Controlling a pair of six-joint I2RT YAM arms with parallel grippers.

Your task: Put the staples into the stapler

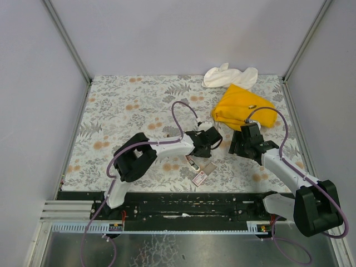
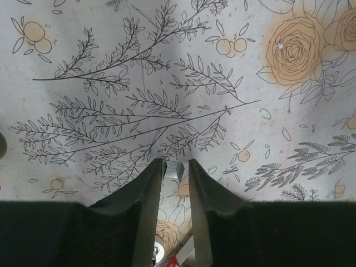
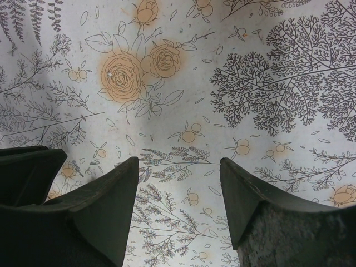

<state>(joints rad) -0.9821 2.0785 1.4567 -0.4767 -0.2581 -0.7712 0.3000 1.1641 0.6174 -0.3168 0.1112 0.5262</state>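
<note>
You've got one staples box (image 1: 199, 178): small, flat, pink, white label, lying on the table (image 1: 111, 111) at centre near edge, with one tan piece (image 1: 209, 167) just beside it. Left gripper (image 2: 175, 165) points down just beyond it, jaws nearly closed, silver bit (image 2: 173, 170) at the tips; can't tell if it's gripped. Right gripper (image 3: 179, 167) hovers, jaws wide, empty.

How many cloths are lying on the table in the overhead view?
2. The white cloth lies at the far edge, right of centre; the yellow cloth lies just nearer than it. More could be hidden beneath them.
</note>
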